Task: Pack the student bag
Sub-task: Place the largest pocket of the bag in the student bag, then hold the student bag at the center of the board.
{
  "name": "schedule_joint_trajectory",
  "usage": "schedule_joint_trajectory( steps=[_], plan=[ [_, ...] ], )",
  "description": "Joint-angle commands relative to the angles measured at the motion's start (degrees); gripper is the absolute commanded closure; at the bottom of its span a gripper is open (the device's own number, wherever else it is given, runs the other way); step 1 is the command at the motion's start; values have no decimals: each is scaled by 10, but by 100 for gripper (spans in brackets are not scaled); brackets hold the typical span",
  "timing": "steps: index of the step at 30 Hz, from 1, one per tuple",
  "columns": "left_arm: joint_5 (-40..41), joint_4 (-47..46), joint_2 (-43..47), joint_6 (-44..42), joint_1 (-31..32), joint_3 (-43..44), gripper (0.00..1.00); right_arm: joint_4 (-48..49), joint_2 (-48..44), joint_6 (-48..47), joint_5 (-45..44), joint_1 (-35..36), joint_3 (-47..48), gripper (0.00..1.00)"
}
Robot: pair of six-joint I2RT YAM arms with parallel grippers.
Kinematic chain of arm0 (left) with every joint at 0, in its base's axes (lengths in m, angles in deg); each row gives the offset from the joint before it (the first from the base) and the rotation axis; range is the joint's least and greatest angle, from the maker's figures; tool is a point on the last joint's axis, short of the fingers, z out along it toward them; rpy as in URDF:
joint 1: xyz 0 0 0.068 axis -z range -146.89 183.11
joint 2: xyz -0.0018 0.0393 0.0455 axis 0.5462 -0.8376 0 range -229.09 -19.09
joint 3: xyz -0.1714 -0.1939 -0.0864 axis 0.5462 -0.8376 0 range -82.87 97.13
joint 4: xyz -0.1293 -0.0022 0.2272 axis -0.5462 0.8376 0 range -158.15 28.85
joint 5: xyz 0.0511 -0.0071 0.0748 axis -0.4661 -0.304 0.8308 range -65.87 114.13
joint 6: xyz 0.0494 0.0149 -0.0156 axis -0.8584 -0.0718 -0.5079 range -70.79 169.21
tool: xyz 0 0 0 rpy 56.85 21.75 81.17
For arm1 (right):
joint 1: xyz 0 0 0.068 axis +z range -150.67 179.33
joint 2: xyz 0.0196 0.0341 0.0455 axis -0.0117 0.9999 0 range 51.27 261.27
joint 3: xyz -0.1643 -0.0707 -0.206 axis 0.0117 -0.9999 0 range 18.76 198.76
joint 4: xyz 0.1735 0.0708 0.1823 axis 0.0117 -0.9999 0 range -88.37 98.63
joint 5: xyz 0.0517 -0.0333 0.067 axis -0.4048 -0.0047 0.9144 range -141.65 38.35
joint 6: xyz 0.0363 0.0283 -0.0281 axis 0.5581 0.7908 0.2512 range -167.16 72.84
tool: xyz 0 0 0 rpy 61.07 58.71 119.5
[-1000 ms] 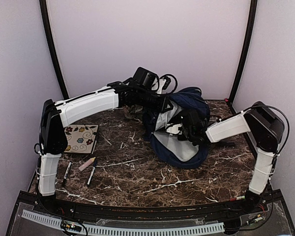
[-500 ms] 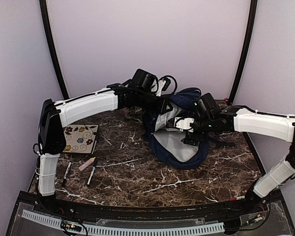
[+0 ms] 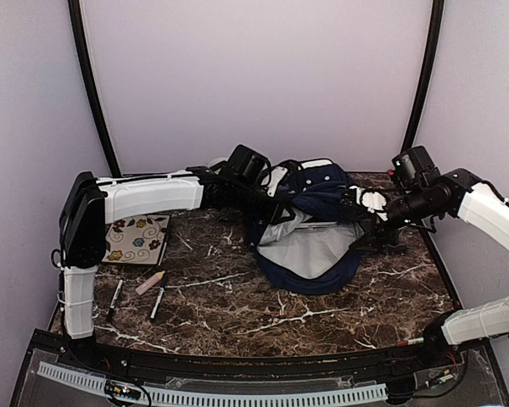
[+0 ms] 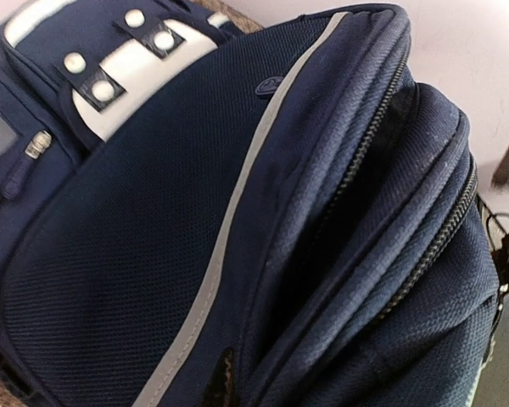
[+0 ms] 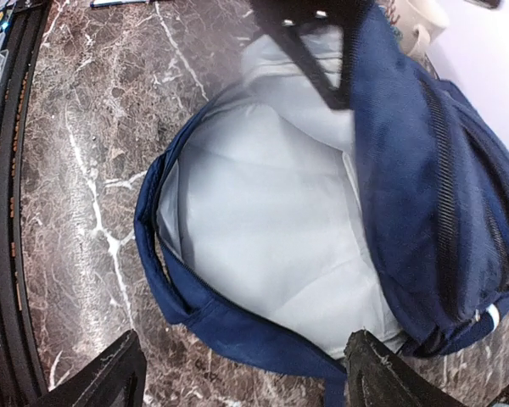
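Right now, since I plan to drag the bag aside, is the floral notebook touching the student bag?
Apart. The top external view shows bare marble table between the floral notebook and the student bag.

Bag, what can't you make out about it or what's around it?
Left gripper: fingers outside left wrist view; top view, buried in bag fabric.
Bag's far interior: right wrist view, hidden under its blue flap.
Cream object: right wrist view, cut by top edge.
Pens: top view, too small.
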Motion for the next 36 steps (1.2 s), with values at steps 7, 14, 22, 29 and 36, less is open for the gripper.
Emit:
schedule_joint_trajectory(
  steps=[7, 14, 22, 29, 36],
  plan=[
    [-67, -2, 95, -6, 32, -144, 57, -188, 20, -106, 148, -150, 59, 23],
    [0, -73, 256, -63, 32, -283, 16, -133, 64, -55, 186, -144, 96, 24],
    [-2, -163, 354, -122, -24, -449, 10, 41, 168, 97, 121, -75, 127, 31],
    [-61, -297, 343, -143, -94, -557, 21, 78, 298, 165, 112, -54, 184, 37],
    [-107, -386, 234, -183, -96, -563, 25, 120, 380, 237, 109, -51, 185, 41]
  ],
)
